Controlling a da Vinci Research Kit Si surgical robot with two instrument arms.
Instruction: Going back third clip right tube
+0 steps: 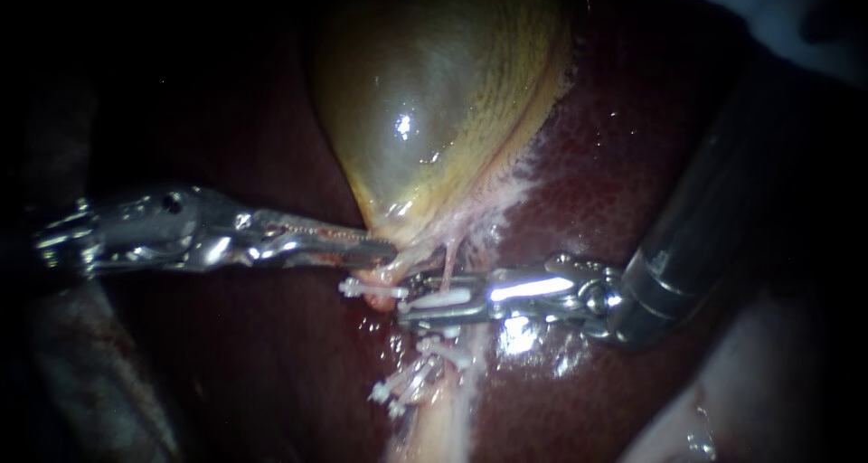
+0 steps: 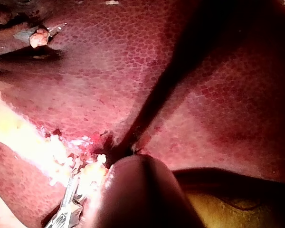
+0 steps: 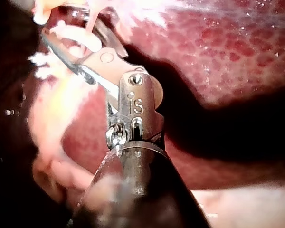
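The yellow gallbladder [image 1: 434, 110] sits at 12 o'clock, with dark red liver [image 1: 633, 174] all around it. The left instrument [image 1: 384, 249] comes in from 9 o'clock. Its hand is clamped on the skinny bottom end of the gallbladder, with both jaws pressed onto it.

The right instrument [image 1: 425, 302] comes in from 2 o'clock. Its hand reaches the middle, just under the gallbladder. Its jaws are apart, and a white clip [image 1: 448, 297] lies between them. The clip is on a thin pink tube [image 1: 448, 266] that hangs down from the gallbladder.

A second clip [image 1: 371, 289] sticks out just beside the right instrument's hand, on its 9 o'clock side. The lower clips [image 1: 391, 392] sit toward 6 o'clock on a pale strip of tissue.
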